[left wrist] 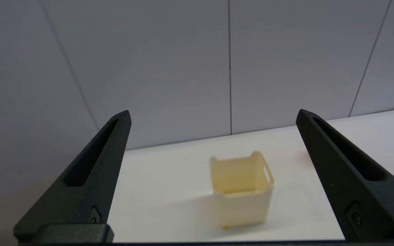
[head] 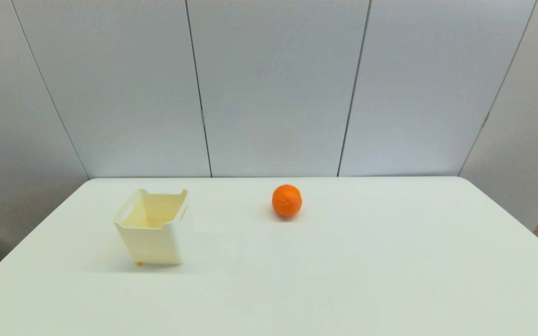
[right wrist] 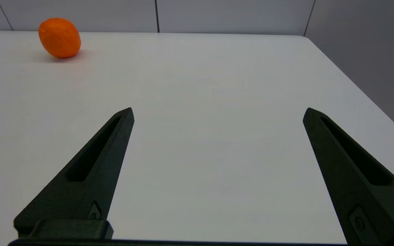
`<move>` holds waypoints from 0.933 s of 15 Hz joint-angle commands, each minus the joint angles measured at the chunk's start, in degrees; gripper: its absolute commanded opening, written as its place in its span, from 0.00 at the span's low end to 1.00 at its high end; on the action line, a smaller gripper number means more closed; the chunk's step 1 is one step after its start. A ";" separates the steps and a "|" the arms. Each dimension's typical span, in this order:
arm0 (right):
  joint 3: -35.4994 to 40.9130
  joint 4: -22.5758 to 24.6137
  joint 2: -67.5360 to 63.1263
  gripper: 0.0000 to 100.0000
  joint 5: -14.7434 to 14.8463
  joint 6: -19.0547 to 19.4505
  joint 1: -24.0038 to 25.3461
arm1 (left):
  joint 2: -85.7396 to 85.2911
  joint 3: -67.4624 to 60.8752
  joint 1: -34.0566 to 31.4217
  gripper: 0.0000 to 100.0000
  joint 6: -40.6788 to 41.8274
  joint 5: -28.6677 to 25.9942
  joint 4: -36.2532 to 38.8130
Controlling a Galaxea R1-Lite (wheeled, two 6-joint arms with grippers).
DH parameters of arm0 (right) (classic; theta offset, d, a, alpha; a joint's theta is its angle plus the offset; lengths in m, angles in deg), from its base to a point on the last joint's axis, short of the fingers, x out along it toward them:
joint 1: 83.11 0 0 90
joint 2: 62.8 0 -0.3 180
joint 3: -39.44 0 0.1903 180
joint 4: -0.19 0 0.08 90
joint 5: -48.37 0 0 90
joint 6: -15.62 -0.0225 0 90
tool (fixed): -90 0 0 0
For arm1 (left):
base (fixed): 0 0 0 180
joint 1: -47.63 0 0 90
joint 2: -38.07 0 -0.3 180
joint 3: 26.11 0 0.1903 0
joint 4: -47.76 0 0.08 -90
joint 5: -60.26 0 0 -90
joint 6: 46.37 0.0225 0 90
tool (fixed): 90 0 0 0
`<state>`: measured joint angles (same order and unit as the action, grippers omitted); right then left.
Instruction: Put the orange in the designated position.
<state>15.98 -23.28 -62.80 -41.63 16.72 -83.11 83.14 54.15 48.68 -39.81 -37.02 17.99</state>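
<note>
The orange (head: 286, 200) lies alone on the white table (head: 343, 270), a little past the middle toward the back; the right wrist view also shows the orange (right wrist: 59, 37), far ahead of the fingers. A cream plastic bin (head: 152, 227) stands upright and open-topped to the orange's left, and the same bin (left wrist: 240, 189) appears ahead of the left fingers. My left gripper (left wrist: 212, 115) is open with nothing between its fingers, held back off the table's left side. My right gripper (right wrist: 218, 112) is open over bare table, well short of the orange. Neither arm shows in the head view.
Grey wall panels (head: 273, 84) close off the table's back edge and both sides. The table's right edge (right wrist: 361, 89) drops to a wooden floor.
</note>
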 commanded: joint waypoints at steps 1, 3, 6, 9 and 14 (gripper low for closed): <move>0.01 0.01 -0.09 1.00 0.00 0.05 0.00 | 27.79 20.80 5.28 1.00 2.05 -5.03 -0.09; 0.01 0.01 -0.09 1.00 0.00 0.05 0.00 | 35.35 25.81 8.36 1.00 1.88 -4.94 0.00; 0.01 0.01 -0.09 1.00 0.00 0.05 0.00 | 48.45 35.74 13.19 1.00 1.18 -4.94 0.08; 0.01 0.01 -0.09 1.00 0.00 0.05 0.00 | 59.43 45.85 17.94 1.00 -2.52 -5.03 0.08; 0.01 0.01 -0.09 1.00 0.00 0.05 0.00 | 72.53 51.83 24.09 1.00 -3.04 -5.03 0.08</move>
<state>15.98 -23.29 -62.80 -41.63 16.75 -83.11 147.47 104.01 69.54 -42.54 -41.98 18.07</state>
